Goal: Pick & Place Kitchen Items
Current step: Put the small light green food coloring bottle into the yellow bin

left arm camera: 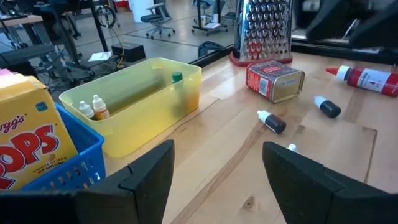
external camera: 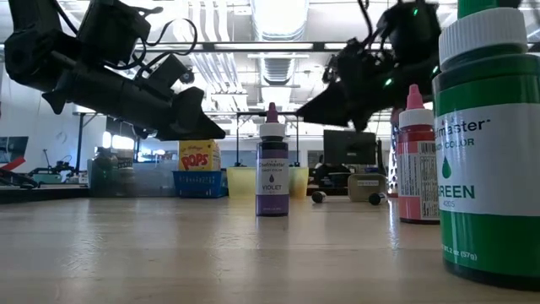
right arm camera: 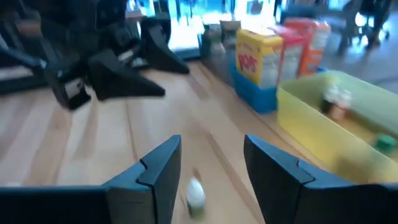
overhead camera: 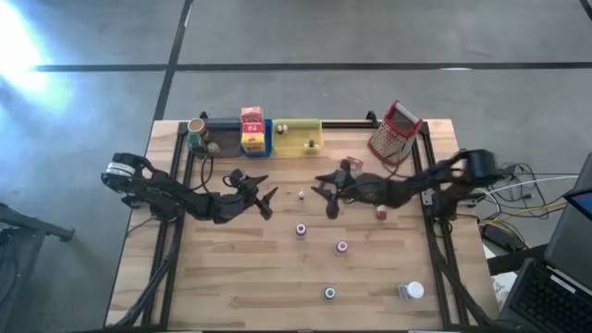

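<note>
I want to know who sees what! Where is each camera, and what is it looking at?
High view: above the table, looking straight down; both arms show.
Low view: at tabletop height, facing the violet bottle; arms overhead.
Left wrist view: on the left arm, facing the yellow tray; open left gripper shows.
Right wrist view: on the right arm, open right gripper over a small bottle.
Both wrist views share the yellow tray.

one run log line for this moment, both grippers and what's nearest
left gripper: open, empty, above table | right gripper: open, empty, over small white-capped bottle standing on table | yellow tray: holds small bottles
</note>
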